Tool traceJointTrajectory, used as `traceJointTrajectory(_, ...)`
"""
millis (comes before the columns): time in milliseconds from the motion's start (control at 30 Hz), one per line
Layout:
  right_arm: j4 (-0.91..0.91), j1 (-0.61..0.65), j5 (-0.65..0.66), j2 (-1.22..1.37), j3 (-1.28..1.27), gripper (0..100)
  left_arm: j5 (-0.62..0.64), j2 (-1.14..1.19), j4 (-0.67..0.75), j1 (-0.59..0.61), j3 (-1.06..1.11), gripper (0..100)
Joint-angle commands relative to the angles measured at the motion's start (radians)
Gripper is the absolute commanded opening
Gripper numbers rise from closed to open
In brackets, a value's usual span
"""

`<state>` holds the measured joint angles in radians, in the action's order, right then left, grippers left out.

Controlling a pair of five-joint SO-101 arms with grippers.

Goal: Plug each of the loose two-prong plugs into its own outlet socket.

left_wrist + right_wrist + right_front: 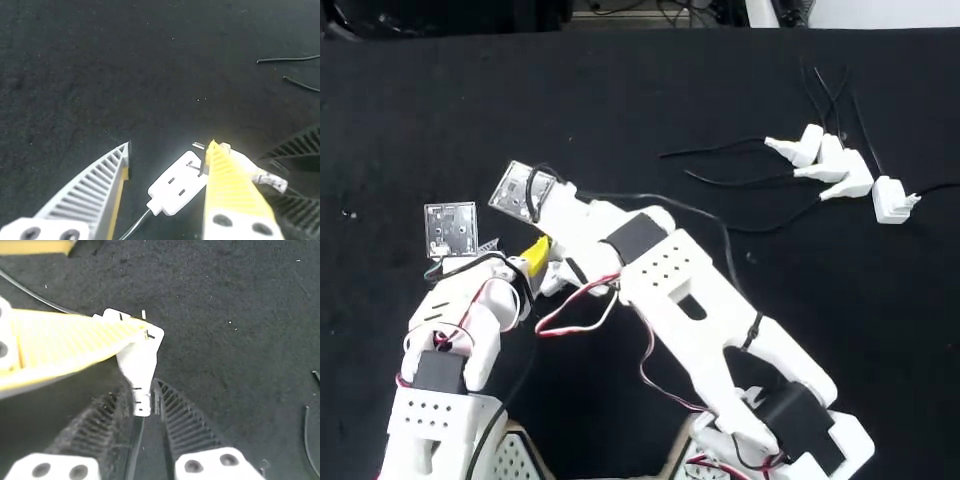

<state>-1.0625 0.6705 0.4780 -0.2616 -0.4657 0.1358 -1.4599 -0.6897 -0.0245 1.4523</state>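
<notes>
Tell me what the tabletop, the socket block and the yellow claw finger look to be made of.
Tabletop: black cloth or felt, matte, with a fuzzy, lint-speckled grain.
Socket block: moulded white plastic, smooth and slightly glossy, with crisp slots.
Yellow finger of the left claw: probably printed plastic, matte, with fine parallel ridges.

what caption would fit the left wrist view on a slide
Open left gripper straddling a white outlet socket on the black table, yellow finger at its end.
</notes>
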Motion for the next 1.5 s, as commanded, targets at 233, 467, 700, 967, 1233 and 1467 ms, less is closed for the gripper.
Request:
traceJointTrajectory(233,-0.06,0.012,-0.041,-0.156,0.131,1.1,-0.009,0.0,0.009,0.002,-0.005,25)
traceJointTrajectory(467,-0.106,0.011,-0.043,-0.174,0.131,1.1,-0.009,0.0,0.009,0.002,-0.007,25)
traceJointTrajectory(700,-0.107,0.012,-0.044,-0.177,0.124,1.1,-0.009,0.0,0.009,0.002,-0.007,25)
traceJointTrajectory(967,-0.101,0.08,-0.072,-0.182,0.113,1.1,-0.009,0.0,0.012,-0.007,-0.005,25)
traceJointTrajectory(1233,-0.103,0.077,-0.072,-0.182,0.111,1.1,-0.009,0.0,0.009,-0.001,-0.005,25)
traceJointTrajectory(1467,-0.109,0.078,-0.074,-0.182,0.15,1.1,-0.009,0.0,0.009,-0.008,-0.004,25)
